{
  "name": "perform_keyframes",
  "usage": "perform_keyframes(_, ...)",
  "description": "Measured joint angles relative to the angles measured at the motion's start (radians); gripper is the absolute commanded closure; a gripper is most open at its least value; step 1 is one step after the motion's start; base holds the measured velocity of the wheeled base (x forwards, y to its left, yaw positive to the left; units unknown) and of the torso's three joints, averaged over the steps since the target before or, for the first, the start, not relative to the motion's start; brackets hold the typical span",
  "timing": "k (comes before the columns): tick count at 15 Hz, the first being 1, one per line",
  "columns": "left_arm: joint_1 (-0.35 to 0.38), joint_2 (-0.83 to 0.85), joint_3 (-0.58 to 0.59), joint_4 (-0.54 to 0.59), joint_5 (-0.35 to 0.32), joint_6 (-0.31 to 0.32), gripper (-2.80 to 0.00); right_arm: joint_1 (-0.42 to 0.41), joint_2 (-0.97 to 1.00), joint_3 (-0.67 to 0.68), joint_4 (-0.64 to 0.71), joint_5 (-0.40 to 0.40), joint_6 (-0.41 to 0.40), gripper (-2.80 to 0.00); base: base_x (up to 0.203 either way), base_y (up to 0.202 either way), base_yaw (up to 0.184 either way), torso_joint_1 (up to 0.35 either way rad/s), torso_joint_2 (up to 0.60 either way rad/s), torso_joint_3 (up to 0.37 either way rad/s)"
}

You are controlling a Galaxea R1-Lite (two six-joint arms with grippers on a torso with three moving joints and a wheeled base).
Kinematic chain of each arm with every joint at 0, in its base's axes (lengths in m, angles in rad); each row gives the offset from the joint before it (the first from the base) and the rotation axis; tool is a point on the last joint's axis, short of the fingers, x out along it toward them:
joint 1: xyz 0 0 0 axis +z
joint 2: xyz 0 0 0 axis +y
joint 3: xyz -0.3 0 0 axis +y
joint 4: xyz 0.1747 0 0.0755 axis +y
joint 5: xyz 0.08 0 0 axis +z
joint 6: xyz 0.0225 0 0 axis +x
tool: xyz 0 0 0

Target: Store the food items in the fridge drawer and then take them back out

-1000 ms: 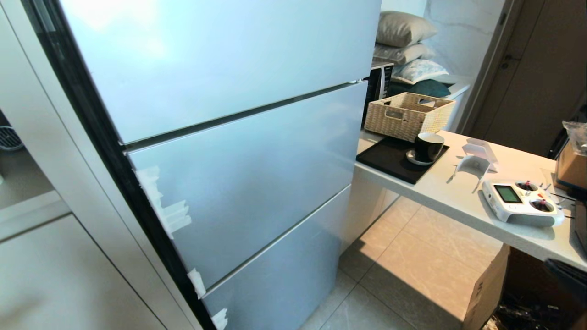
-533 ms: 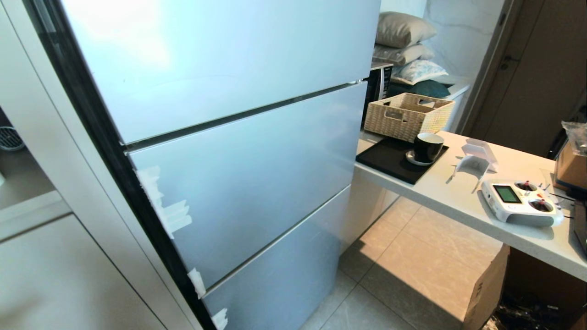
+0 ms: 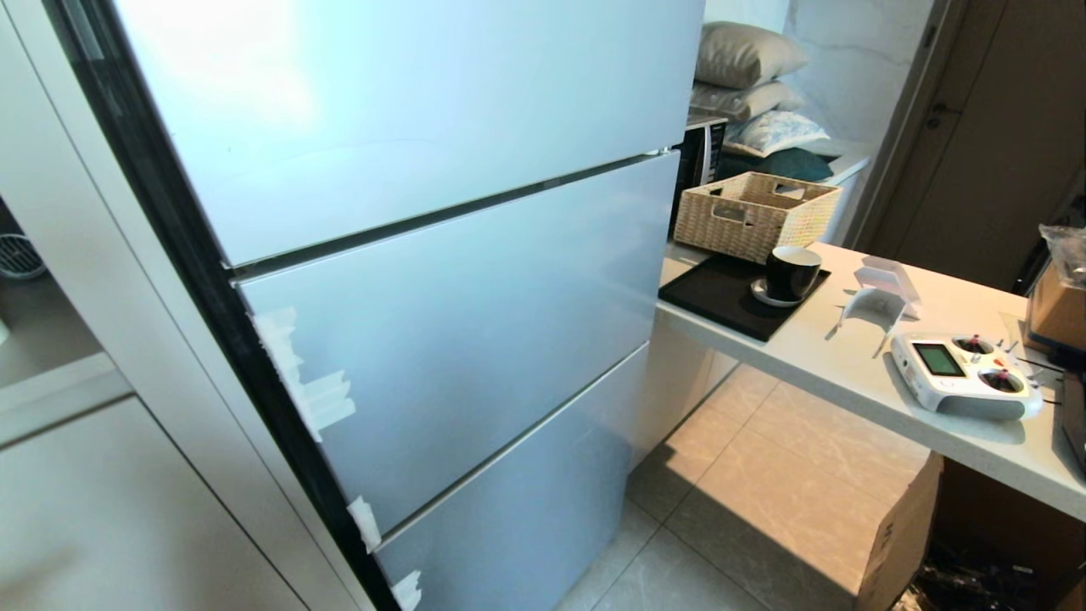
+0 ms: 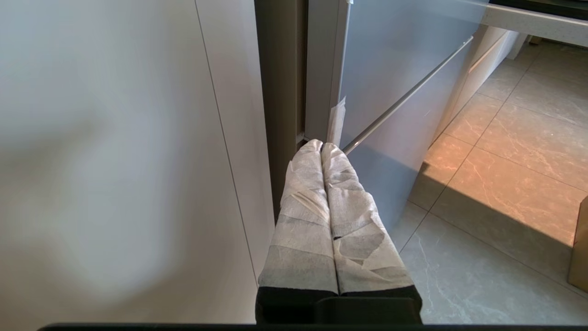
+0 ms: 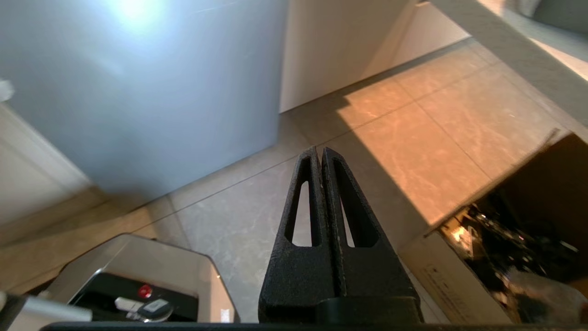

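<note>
The food items are out of view. The fridge drawer is hidden behind the shut pale-blue fridge panels (image 3: 458,322). My left gripper (image 4: 321,146), its fingers wrapped in white tape, is shut on nothing and hangs low by the fridge's left edge, next to a white cabinet wall (image 4: 115,161). My right gripper (image 5: 319,151), black, is shut and empty, pointing down at the tiled floor (image 5: 239,216) in front of the lowest fridge panel (image 5: 161,92). Neither arm shows in the head view.
To the right of the fridge, a white counter (image 3: 848,373) carries a wicker basket (image 3: 755,212), a black mug (image 3: 793,271) on a black tray (image 3: 713,297), and a white remote controller (image 3: 963,373). An open cardboard box (image 3: 899,543) stands under the counter. My base (image 5: 138,271) shows below the right gripper.
A dark part of my right arm at the lower right of the head view has dropped out of sight. The fridge and the counter items have not moved.
</note>
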Motion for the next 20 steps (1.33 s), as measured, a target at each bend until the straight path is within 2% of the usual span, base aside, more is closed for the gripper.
perform_keyframes(2, 0.001, 0.000, 0.000, 0.000, 0.000, 0.000, 0.00, -0.005, 0.024, 0.000, 0.000, 0.000, 0.005, 0.00, 0.000, 0.000, 0.000, 0.000, 0.00, 0.000)
perform_keyframes(4, 0.000, 0.000, 0.000, 0.000, 0.000, 0.000, 0.00, -0.075, 0.022, 0.001, 0.000, 0.001, -0.003, 0.00, 0.000, 0.000, 0.000, 0.000, 0.00, 0.000)
perform_keyframes(8, 0.000, 0.000, 0.000, 0.000, 0.000, 0.000, 0.00, -0.144, -0.135, 0.000, 0.002, 0.005, -0.020, 0.00, 0.000, 0.000, 0.000, 0.000, 0.00, 0.000)
perform_keyframes(12, 0.000, 0.000, 0.000, 0.000, 0.000, 0.000, 0.00, -0.155, -0.248, 0.000, 0.003, 0.001, 0.010, 0.00, 0.000, 0.000, 0.000, 0.000, 0.00, 0.000)
perform_keyframes(20, 0.000, 0.000, 0.000, 0.000, 0.000, 0.000, 0.00, -0.156, -0.274, 0.001, 0.002, -0.003, 0.040, 0.00, 0.000, 0.000, 0.000, 0.000, 0.00, 0.000)
